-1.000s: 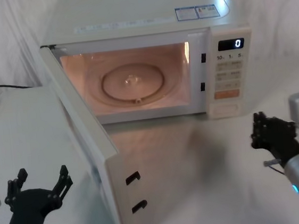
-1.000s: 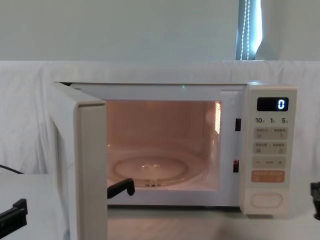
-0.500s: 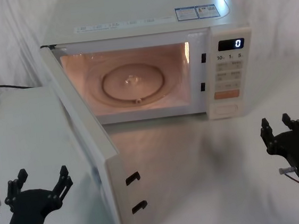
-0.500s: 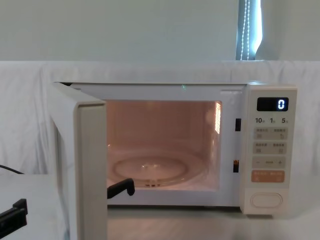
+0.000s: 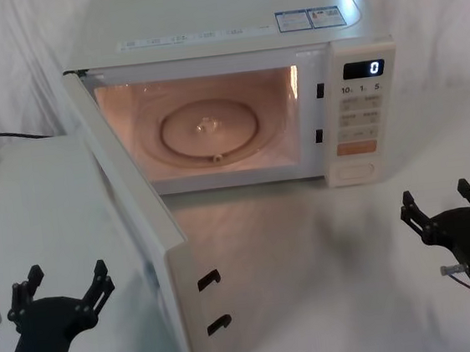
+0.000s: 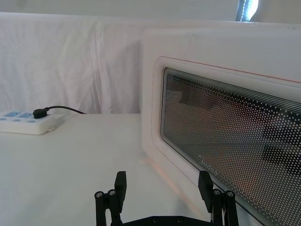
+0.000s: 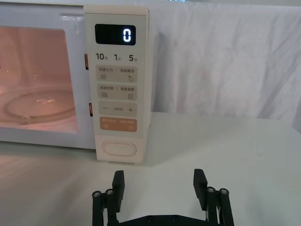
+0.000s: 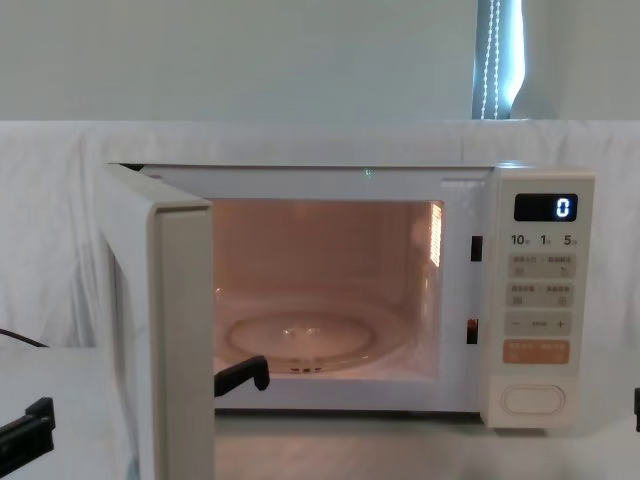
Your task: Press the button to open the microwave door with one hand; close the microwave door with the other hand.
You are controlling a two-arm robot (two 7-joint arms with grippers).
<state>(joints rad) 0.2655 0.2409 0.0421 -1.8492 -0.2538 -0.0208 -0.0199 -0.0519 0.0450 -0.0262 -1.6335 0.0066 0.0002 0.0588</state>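
The microwave door (image 5: 134,220) hangs wide open, swung out to the left toward me; its dark dotted window (image 6: 225,141) faces my left wrist view. My left gripper (image 5: 67,273) sits low at the front left, outside the door, open and touching nothing (image 6: 162,179). The cream pill-shaped button (image 5: 352,172) is at the bottom of the control panel (image 7: 119,149). My right gripper (image 5: 435,195) hovers open at the front right, well short of the panel, with nothing between its fingers (image 7: 159,175).
The lit cavity holds a glass turntable (image 5: 209,128). A white power strip (image 6: 28,123) with a black cable lies at the far left of the white-clothed table (image 5: 314,285). Two black latch hooks (image 5: 209,278) stick out of the door's free edge.
My right gripper has opened from shut and drawn back toward me, lower at the right. The left gripper and the open door have not moved.
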